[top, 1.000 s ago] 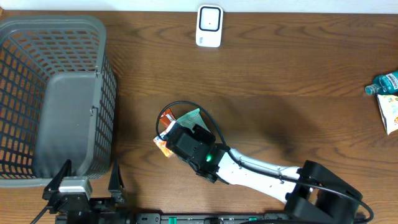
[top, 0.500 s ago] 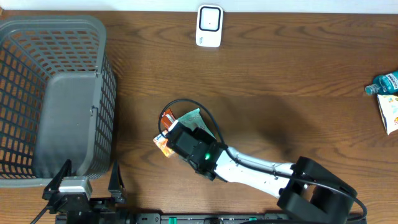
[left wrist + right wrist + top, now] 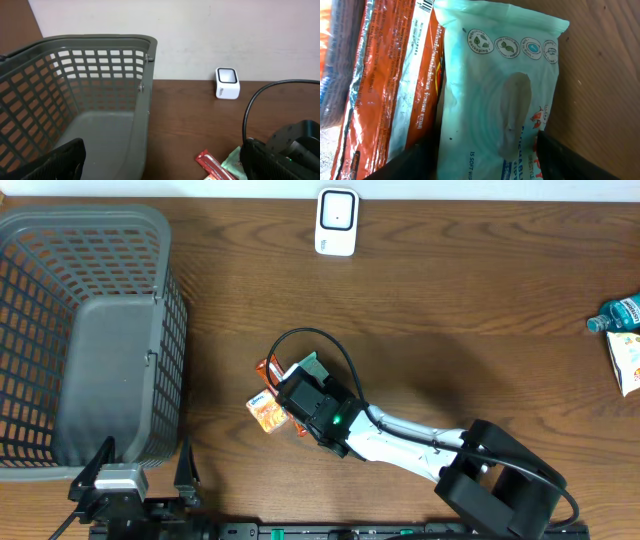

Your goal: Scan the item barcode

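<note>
A mint-green wipes pack (image 3: 500,100) lies flat on the table, beside an orange snack packet (image 3: 385,90) whose barcode shows at its top edge. My right gripper (image 3: 487,142) is low over the wipes pack, jaws open, one finger on each long side of it. From overhead, the right gripper (image 3: 302,388) covers most of the wipes pack (image 3: 312,366); the orange packet (image 3: 266,412) and a red stick packet (image 3: 268,367) poke out to its left. The white scanner (image 3: 337,222) stands at the far edge. My left gripper (image 3: 142,462) is open at the near left, holding nothing.
A grey mesh basket (image 3: 90,220) fills the left side; its rim (image 3: 100,42) is close in the left wrist view. A blue bottle (image 3: 618,313) and a carton (image 3: 628,362) lie at the right edge. The right arm's cable loops above the pile.
My right gripper has shifted slightly up and right over the pile, uncovering more of the orange packet. Its jaws stayed part open. The left arm has not moved.
</note>
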Available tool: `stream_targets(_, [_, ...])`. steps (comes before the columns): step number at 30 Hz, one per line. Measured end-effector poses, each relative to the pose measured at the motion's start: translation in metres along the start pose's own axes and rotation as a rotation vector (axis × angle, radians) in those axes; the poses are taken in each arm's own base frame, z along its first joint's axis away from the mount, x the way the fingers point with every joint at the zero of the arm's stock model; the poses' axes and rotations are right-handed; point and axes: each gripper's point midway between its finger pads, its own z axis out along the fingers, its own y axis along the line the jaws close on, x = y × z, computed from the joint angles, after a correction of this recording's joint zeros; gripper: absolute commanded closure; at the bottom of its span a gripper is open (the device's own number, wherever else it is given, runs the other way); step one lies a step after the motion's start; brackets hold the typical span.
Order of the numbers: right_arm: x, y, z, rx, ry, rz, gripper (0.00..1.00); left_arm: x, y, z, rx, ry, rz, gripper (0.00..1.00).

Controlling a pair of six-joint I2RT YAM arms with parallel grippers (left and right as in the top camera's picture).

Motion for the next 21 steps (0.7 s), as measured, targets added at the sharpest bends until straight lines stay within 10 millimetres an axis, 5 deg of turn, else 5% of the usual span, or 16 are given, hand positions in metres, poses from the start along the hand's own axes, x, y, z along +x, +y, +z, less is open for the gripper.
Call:
stream_targets(8, [0.000, -0.002, 0.003, 0.016, 0.005, -0.013, 0.37, 0.000, 0.000, 0.000, 0.000, 0.000, 0.000, 0.02])
stream_targets(16, [-0.009, -0.012, 0.021, 0.088, 0.018, -0.035, 0.99, 0.000, 0.000, 0.000, 0.000, 0.000, 0.000, 0.02])
stream_targets(21, [0.001, -0.016, 0.011, 0.078, 0.123, -0.042, 0.99, 0.000, 0.000, 0.000, 0.000, 0.000, 0.000, 0.02])
